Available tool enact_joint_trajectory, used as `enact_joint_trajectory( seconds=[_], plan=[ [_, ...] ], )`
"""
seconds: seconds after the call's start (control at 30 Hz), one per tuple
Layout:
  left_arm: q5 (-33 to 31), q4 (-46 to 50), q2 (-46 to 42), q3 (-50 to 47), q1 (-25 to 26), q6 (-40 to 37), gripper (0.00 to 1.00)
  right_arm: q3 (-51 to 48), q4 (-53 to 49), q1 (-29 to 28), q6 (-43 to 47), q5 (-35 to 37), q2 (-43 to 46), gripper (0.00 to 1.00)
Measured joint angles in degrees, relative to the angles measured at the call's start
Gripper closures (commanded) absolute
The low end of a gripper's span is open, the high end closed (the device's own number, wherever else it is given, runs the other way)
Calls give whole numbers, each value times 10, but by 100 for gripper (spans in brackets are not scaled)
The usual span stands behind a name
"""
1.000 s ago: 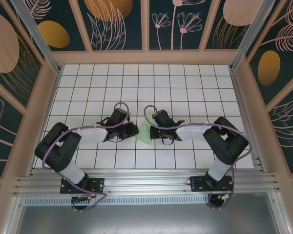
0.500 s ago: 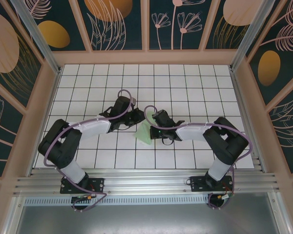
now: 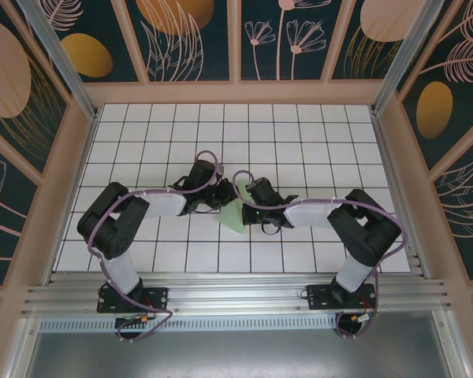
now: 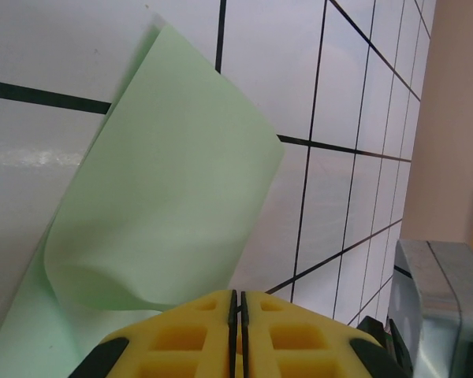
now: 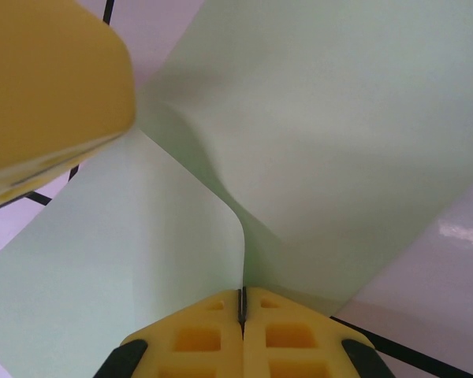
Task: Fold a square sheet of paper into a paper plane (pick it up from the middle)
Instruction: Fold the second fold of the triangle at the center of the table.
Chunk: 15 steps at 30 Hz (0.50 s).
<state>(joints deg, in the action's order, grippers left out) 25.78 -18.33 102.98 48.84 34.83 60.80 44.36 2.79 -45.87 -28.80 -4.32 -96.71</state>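
Note:
The square sheet of paper (image 3: 230, 217) lies pale green and partly folded on the grid between the two grippers. In the right wrist view the sheet (image 5: 339, 157) rises in a pinched ridge that runs straight into my right gripper (image 5: 242, 299), which is shut on it. My right gripper (image 3: 247, 210) sits at the sheet's right edge. My left gripper (image 3: 218, 197) is at the sheet's upper left, and its yellow finger (image 5: 47, 94) hovers above the paper. In the left wrist view the left gripper (image 4: 237, 299) is shut, with a curled flap of the sheet (image 4: 165, 197) just ahead of it.
White grid tiles (image 3: 299, 142) cover the table. Peach-coloured frame walls (image 3: 394, 157) with patterned panels surround it on three sides. A metal rail (image 3: 236, 295) runs along the near edge by the arm bases.
My left arm has swung right and away from the bases, bringing its shut gripper up to the sheet's upper left. The right gripper has stayed put on the paper.

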Motion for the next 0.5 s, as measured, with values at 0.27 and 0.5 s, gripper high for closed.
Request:
enact_joint_trajectory(
  seconds=[0.27,0.5],
  plan=[
    [-1,0,28,0,0,-1,86,0,0,0,0,0,0,98],
    [-8,2,36,-2,0,-10,86,0,4,0,0,0,-3,98]
  ],
)
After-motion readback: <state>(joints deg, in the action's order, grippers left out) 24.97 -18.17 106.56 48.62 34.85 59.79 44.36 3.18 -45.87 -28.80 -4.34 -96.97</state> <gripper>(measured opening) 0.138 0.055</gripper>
